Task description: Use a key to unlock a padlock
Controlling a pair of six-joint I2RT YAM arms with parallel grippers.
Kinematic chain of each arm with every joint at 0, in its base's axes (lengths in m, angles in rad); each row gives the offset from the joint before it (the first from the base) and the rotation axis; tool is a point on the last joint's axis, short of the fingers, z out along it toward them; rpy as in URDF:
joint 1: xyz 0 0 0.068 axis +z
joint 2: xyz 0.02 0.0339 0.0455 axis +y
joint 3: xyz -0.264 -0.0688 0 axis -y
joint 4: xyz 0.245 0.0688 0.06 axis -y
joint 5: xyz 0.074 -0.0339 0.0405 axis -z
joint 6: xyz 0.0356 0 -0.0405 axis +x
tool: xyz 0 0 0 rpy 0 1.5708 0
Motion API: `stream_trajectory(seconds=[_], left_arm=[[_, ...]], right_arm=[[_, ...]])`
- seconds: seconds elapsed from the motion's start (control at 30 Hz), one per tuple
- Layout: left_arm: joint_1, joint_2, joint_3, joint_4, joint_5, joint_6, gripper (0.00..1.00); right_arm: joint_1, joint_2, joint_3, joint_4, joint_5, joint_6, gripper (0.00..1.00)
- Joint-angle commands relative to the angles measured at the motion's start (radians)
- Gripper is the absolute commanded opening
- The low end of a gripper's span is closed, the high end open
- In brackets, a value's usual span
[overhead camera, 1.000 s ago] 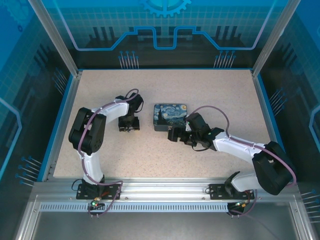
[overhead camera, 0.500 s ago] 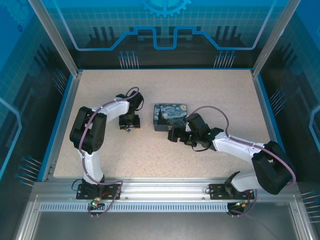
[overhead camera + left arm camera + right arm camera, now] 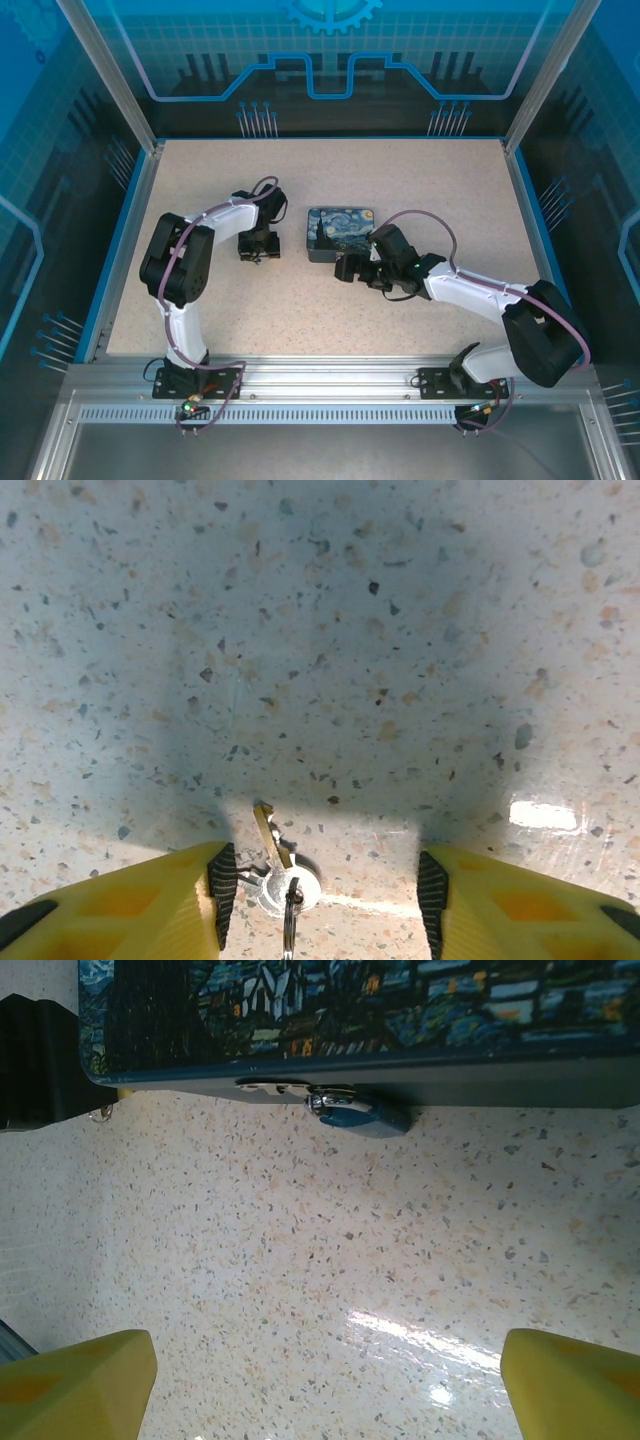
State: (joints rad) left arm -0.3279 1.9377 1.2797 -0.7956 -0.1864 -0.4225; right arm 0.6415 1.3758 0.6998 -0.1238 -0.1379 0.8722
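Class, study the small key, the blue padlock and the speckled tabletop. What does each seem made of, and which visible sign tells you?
Small thin key: probably metal; brassy blade, shiny silvery round head.
Blue padlock: glossy blue body, painted metal or plastic cover; bright silvery shackle suggests steel.
Speckled beige tabletop: smooth stone-look composite or laminate; glare patches show a polished finish.

Padlock (image 3: 355, 1112) against box (image 3: 350, 1010), key (image 3: 272, 840) leftward
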Motion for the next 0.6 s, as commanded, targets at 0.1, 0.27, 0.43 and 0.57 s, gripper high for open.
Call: stream_trajectory(seconds=[0.1,0.27,0.43,0.57], left_arm=[[0.012,0.01,-0.04,0.0,0.001,0.014,0.46],[0.012,-0.013,-0.051,-0.013,0.001,0.007,0.42],[0.012,-0.012,-0.064,-0.011,-0.001,0.005,0.33],[0.012,-0.011,-0.075,-0.008,0.005,-0.004,0.28]], right_arm=[[0.013,-0.007,0.025,-0.023,0.01,0.004,0.9],[0.014,0.005,0.033,-0.018,0.006,0.01,0.9],[0.014,0.007,0.041,-0.022,0.005,0.012,0.9],[0.014,0.008,0.053,-0.033,0.008,0.01,0.9]])
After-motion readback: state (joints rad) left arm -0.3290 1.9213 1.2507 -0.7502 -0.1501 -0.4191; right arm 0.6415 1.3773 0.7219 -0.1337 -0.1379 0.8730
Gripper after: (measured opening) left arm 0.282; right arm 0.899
